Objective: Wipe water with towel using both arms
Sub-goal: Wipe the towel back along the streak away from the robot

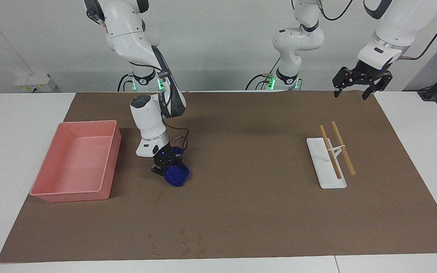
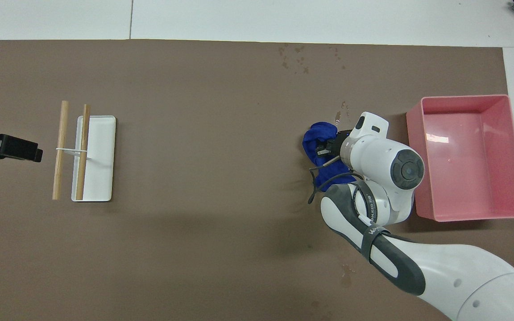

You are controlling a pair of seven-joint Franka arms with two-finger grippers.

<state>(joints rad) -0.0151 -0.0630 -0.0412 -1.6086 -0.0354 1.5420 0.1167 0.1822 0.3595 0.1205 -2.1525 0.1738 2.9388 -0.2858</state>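
Note:
The blue towel is bunched up beside the pink tray. My right gripper is shut on it, and the bunch's lower end rests on the brown mat. Water shows as small drops near the mat's edge farthest from the robots. A few more drops lie just past the towel. My left gripper waits open and empty in the air, over the mat's edge at the left arm's end.
The pink tray has nothing in it and stands at the right arm's end. A white stand carrying two wooden sticks sits toward the left arm's end. The brown mat covers the table's middle.

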